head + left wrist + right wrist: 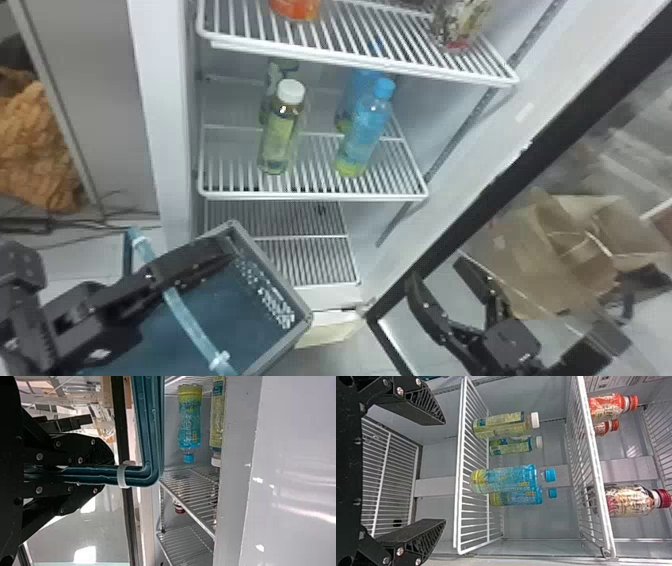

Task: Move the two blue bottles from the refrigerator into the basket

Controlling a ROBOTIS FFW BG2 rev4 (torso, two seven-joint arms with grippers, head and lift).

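Right hand (443,472) spread wide, I face the front blue bottle (506,479) ahead of it; too deep a reach could topple the rear one (522,499) close behind.

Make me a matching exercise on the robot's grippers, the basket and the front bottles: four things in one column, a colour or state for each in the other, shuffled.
Things:
1. Basket
2. Front blue bottle
3. Right gripper
4. Front green bottle

Colours and states:
A. White cap
B. Open, with nothing between its fingers
C. Handle held by the left gripper
D. Blue cap

Right pairs: 1-C, 2-D, 3-B, 4-A
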